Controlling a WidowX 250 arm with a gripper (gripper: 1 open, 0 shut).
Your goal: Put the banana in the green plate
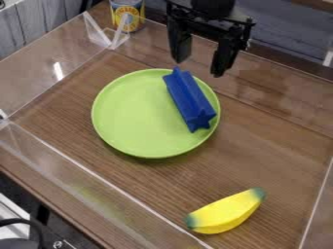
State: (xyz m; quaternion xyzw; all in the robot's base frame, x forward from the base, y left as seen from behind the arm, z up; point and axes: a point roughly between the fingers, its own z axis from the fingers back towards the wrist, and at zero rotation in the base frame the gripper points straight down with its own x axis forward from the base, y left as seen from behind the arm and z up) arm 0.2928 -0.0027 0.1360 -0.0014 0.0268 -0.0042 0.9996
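green plate (134, 131) holds a blue block (190, 99); banana (227, 212) lies outside; gripper (201, 55) wide, empty.

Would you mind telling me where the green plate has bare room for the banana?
The green plate's left half is bare. Its right side is crowded by the blue block. Bare wood also lies between the plate and the banana.

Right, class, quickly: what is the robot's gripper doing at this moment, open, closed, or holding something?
Gripper: open, fingers apart, holding nothing, above the green plate.
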